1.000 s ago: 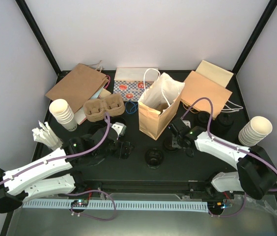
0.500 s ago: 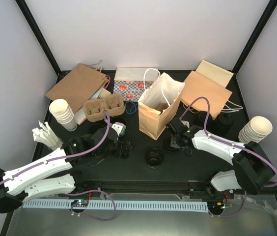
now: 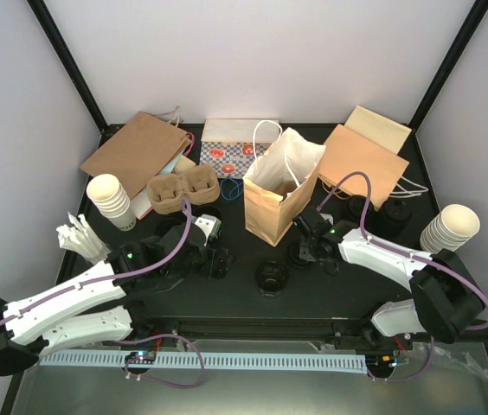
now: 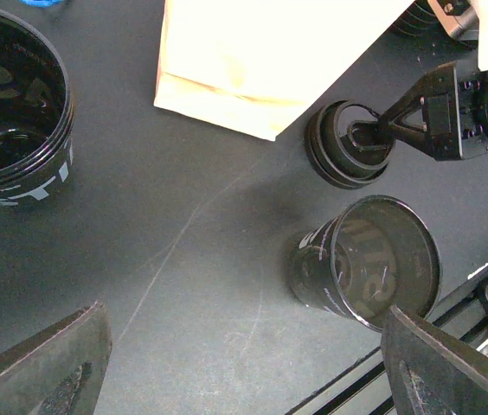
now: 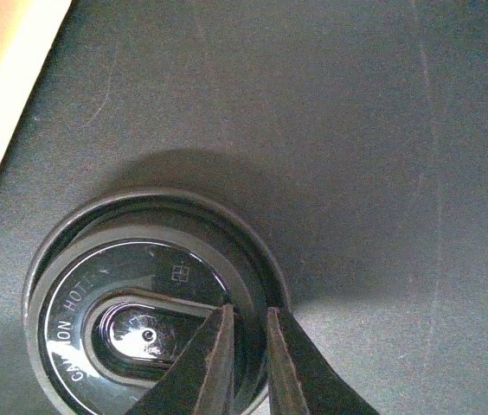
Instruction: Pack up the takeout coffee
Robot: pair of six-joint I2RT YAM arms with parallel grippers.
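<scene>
The left fingers (image 4: 36, 367) hang spread wide and empty over the middle of the table (image 3: 235, 298). They are free, so I would use them to steady the paper bag (image 3: 279, 186), which stands open just right of them. A low stack of black lids sits on the table just beside the bag's near right corner. The right fingers (image 5: 212, 363) pinch the rim of its top lid, one inside the raised edge and one outside.

That is a thin hold on the lid alone, so the lift should go straight up and slowly, or the lid may pop free. The cup later has to clear the bag's top edge and go down through the mouth upright, without brushing the walls.

On the left, a lidless black cup (image 4: 369, 264) stands upright. It is glossy and round, with pale lettering. A stack of like cups (image 4: 15, 104) stands further left. The bag is pale tan paper, creased and light, with white cord handles, and will likely give if bumped. The top lid is shiny black plastic, round, with a raised rim, an oval sip recess and moulded caution lettering. The table is matt black and finely scratched.
</scene>
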